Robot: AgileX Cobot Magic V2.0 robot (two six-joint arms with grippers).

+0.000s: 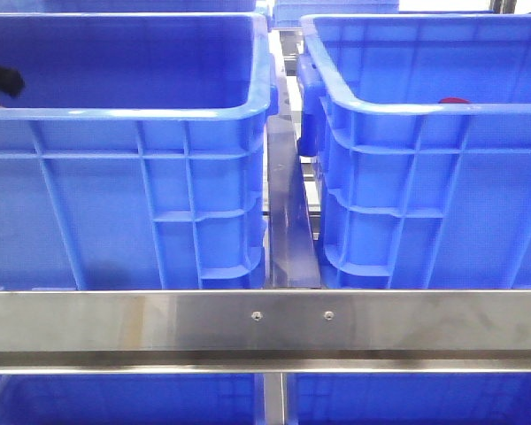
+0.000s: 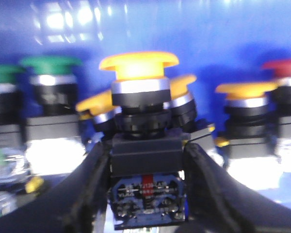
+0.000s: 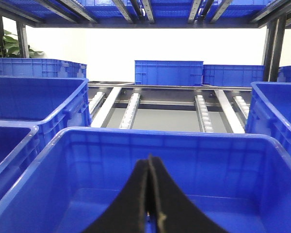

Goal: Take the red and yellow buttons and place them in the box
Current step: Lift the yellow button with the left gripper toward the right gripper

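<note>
yellow button [image 2: 138, 73] clamped by its black body in left gripper [image 2: 145, 160] among others; right gripper [image 3: 150, 194] clenched empty above box [image 3: 136, 141], apparently waiting.

Brushed steel front rail [image 1: 265, 320] spans the near edge. Grey roller-conveyor shelving [image 3: 167, 109] extends to a bright white far wall [image 3: 111, 51]. Green potted plant [image 3: 2, 41] stands far left.

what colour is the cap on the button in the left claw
Yellow-orange cap, clearest in the left wrist view.
</note>
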